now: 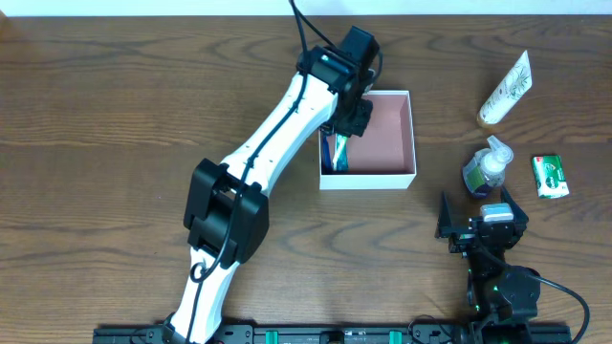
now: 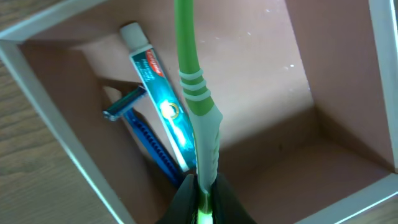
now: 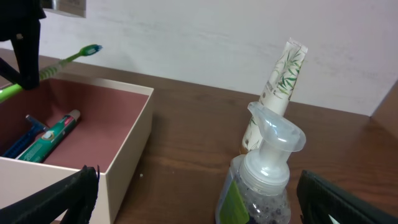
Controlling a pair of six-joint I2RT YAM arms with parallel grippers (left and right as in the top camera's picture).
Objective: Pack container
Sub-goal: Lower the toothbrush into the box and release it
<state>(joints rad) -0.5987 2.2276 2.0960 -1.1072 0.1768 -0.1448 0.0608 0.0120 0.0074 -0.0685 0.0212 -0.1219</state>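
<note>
The container is a white-walled square box with a pink inside, at the table's middle back. My left gripper hangs over its left part, shut on a green toothbrush by the handle. The brush points out over the box. Under it, a toothpaste tube and a blue razor lie along the box's left wall. My right gripper is open and empty near the front right, facing a pump bottle.
The clear pump bottle stands right of the container. A white lotion tube stands behind it, and a green packet lies to its right. The box's right half holds nothing.
</note>
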